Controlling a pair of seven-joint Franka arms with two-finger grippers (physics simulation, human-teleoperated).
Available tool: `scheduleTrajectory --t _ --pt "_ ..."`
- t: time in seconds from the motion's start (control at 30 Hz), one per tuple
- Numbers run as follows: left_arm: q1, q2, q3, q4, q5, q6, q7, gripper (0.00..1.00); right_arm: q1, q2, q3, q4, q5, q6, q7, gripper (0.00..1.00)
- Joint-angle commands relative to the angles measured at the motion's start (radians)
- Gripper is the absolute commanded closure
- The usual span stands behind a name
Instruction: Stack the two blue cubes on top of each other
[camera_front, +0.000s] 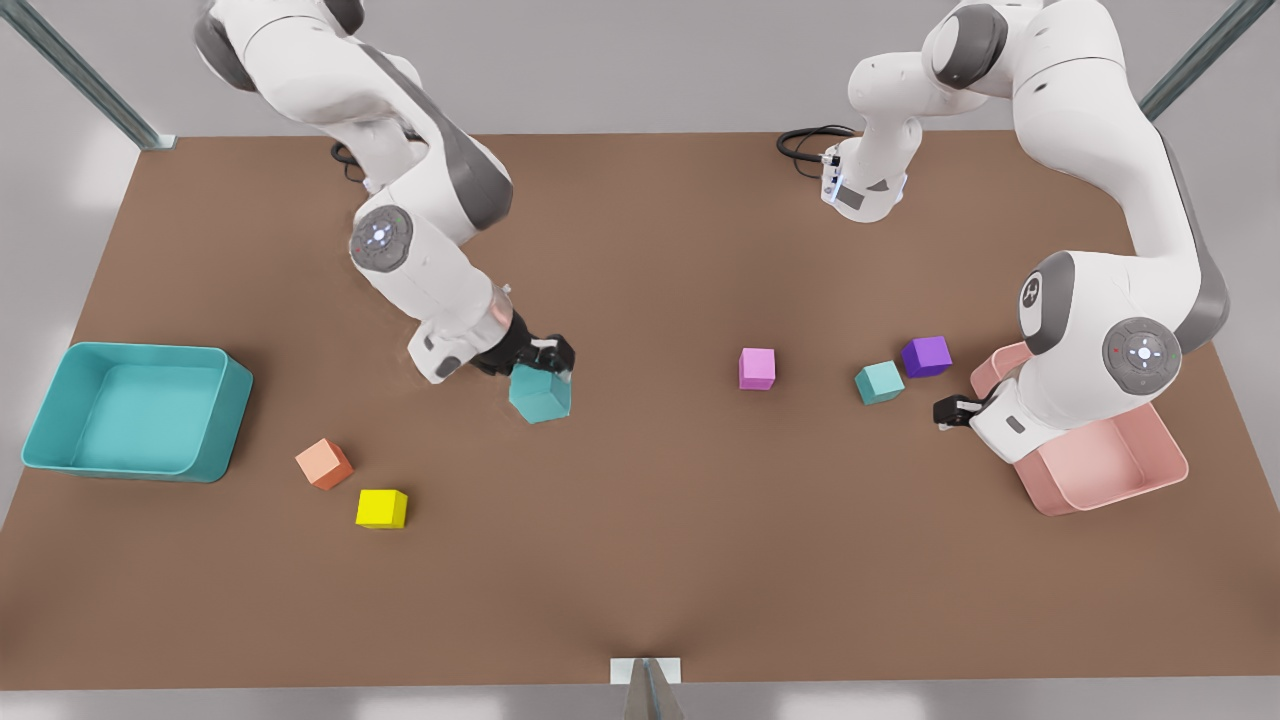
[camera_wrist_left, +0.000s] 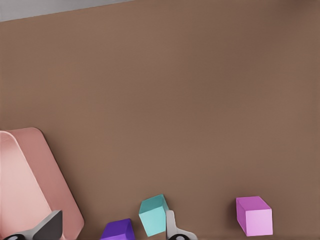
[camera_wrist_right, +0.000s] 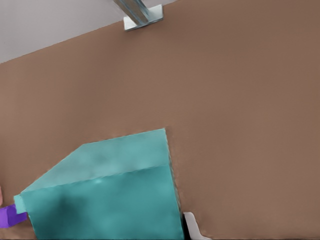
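Cubes are the job: on the front view's left the right gripper (camera_front: 545, 365) holds one teal cube (camera_front: 541, 394) between its jaws, tilted well above the brown table (camera_front: 640, 560). Toward the right, past a pink cube (camera_front: 757, 368), the second teal cube (camera_front: 879, 382) rests beside a purple cube (camera_front: 926, 356); the left gripper (camera_front: 950, 411) waits nearby, jaws apart. Both likely light, rigid; grip flat opposite faces. Grey walls surround.

Right wrist: teal cube (camera_wrist_right: 105, 200) up close, tilted.
One white fingertip (camera_wrist_right: 192, 227) sits against its side. Brown table (camera_wrist_right: 240, 100) beyond, purple cube (camera_wrist_right: 9, 216) sliver at frame edge, metal bracket (camera_wrist_right: 142, 17) at table's far edge.
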Motion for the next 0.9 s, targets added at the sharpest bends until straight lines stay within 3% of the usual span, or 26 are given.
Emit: scheduleTrajectory --t 0.0,0.07,0.1,0.33,0.73,0.8,0.83,0.87 --pt "0.005 -0.001 0.000 0.002 0.001 0.000 0.004 0.00 0.182 0.134 -0.006 0.199 -0.169 -0.314 0.127 0.79" --pt "0.004 -0.001 0.000 0.002 0.001 0.000 0.002 0.00 0.323 0.254 -0.073 0.285 -0.229 -0.201 0.119 0.79" --pt "0.004 -0.001 0.000 0.002 0.001 0.000 0.002 0.00 0.428 0.300 -0.188 0.288 -0.228 -0.112 0.111 0.79" --pt "0.001 -0.001 0.000 0.002 0.001 0.000 -0.001 0.00 0.473 0.520 -0.329 0.371 -0.229 0.178 0.078 0.79" --pt "0.007 0.003 -0.060 -0.010 0.013 -0.013 -0.002 0.00 0.615 0.688 -0.348 0.376 -0.231 0.378 0.067 0.79" --pt "0.050 -0.003 -0.055 -0.107 0.004 0.012 -0.051 0.00 0.616 0.695 -0.348 0.376 -0.236 0.378 0.067 0.79" --pt "0.050 -0.067 -0.069 -0.216 0.001 0.012 -0.210 0.00 0.616 0.695 -0.348 0.374 -0.255 0.404 0.032 0.78" --pt "0.079 -0.127 -0.072 -0.340 -0.004 0.041 -0.223 0.00 0.616 0.694 -0.347 0.374 -0.280 0.404 0.024 0.60"
